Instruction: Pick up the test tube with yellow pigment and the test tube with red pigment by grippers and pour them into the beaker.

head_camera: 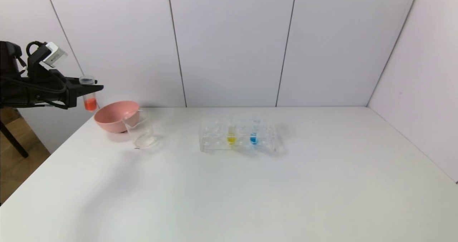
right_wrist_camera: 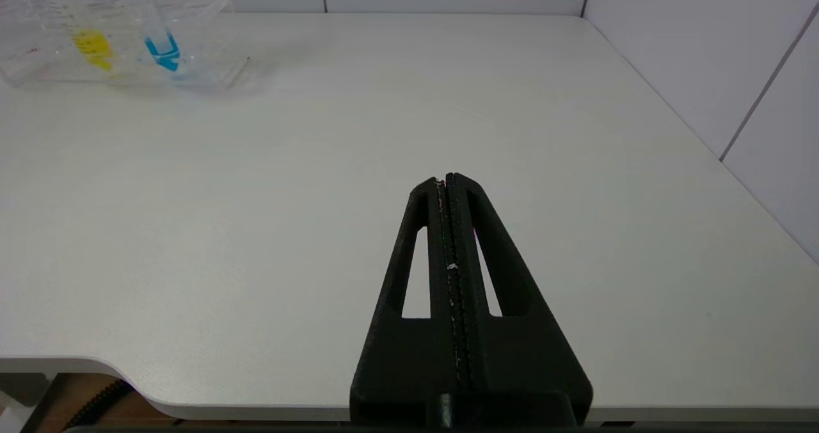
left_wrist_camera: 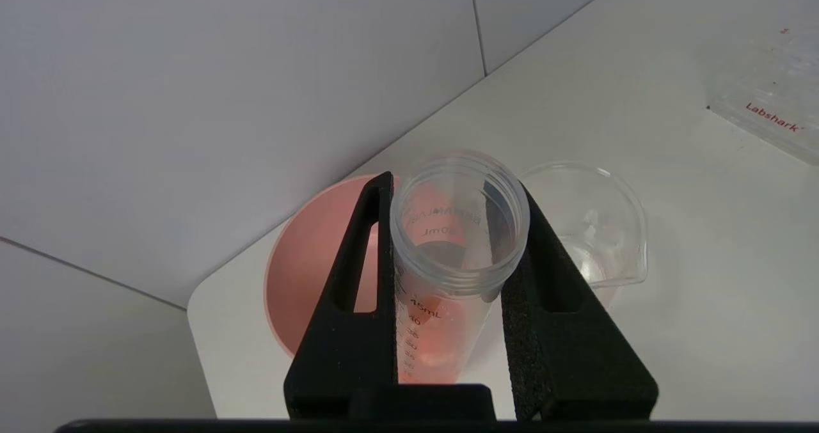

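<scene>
My left gripper [head_camera: 93, 88] is shut on the test tube with red pigment [head_camera: 89, 98] and holds it upright in the air, to the left of the pink bowl and above the table's far left corner. In the left wrist view the tube's open mouth [left_wrist_camera: 459, 222] sits between my fingers [left_wrist_camera: 377, 241]. The beaker [head_camera: 140, 131] stands empty in front of the bowl, also seen in the left wrist view [left_wrist_camera: 598, 228]. The test tube with yellow pigment [head_camera: 231, 136] stands in the clear rack [head_camera: 214, 142], also in the right wrist view [right_wrist_camera: 89, 43]. My right gripper [right_wrist_camera: 446, 178] is shut and empty, over the table's near right part.
A pink bowl [head_camera: 112, 115] stands at the far left beside the beaker. A tube with blue liquid [head_camera: 253, 137] stands in the rack to the right of the yellow one. White walls close off the back and right.
</scene>
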Tool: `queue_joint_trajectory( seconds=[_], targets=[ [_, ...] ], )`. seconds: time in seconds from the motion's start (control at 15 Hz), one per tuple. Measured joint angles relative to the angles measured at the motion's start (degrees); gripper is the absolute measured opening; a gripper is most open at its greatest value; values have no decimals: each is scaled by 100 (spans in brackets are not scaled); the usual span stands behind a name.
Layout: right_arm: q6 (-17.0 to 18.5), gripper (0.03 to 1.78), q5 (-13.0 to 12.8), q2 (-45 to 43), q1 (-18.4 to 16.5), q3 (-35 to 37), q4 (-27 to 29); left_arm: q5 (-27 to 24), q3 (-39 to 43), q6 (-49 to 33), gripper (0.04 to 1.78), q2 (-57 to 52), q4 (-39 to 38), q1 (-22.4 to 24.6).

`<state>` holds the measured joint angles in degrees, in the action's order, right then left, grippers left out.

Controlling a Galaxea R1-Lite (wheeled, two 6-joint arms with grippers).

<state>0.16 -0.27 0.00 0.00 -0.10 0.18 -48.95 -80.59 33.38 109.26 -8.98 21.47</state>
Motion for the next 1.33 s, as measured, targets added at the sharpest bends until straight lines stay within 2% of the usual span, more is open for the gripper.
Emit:
queue_joint_trajectory(
  seconds=[0.4, 0.73, 0.93, 1.13, 1.33],
  targets=[
    [-2, 11, 0, 0, 0, 0, -2, 30, -17, 857, 47, -83, 885, 38],
    [-2, 11, 2, 0, 0, 0, 0, 121, -129, 1213, 47, -89, 1044, 46],
    [0, 11, 0, 0, 0, 0, -2, 151, -160, 1507, 48, -85, 1389, 68],
    [0, 11, 2, 0, 0, 0, 0, 149, -295, 1919, 47, -74, 1907, 146],
    [2, 11, 0, 0, 0, 0, 0, 151, -783, 2610, 48, 29, 2800, 138]
  ],
)
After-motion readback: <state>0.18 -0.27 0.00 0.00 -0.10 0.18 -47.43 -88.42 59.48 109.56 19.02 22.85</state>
